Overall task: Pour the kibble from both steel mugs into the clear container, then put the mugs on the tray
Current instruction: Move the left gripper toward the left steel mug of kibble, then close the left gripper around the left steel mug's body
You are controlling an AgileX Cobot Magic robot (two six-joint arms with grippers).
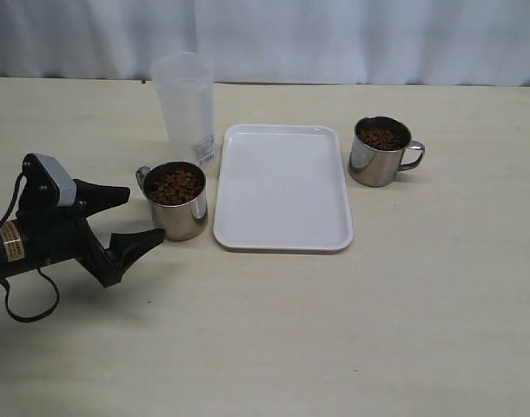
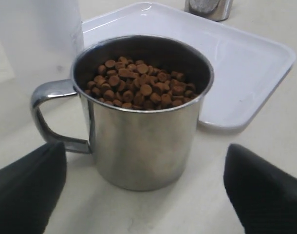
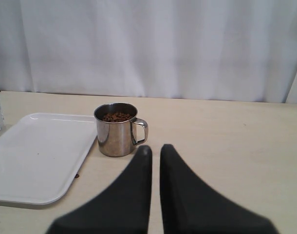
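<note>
Between the tray (image 1: 282, 187) and our left gripper (image 1: 143, 215), 1 mug (image 1: 182, 221) of kibble (image 2: 139, 85) stands just ahead of its wide-open, empty jaws, while our right gripper (image 3: 156, 151), closed and empty, faces the other mug (image 3: 114, 139).

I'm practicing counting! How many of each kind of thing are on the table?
Steel mugs: 2
Clear container: 1
White tray: 1
Total: 4

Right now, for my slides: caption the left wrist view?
Open left gripper flanks a steel mug full of kibble; tray behind.
</note>
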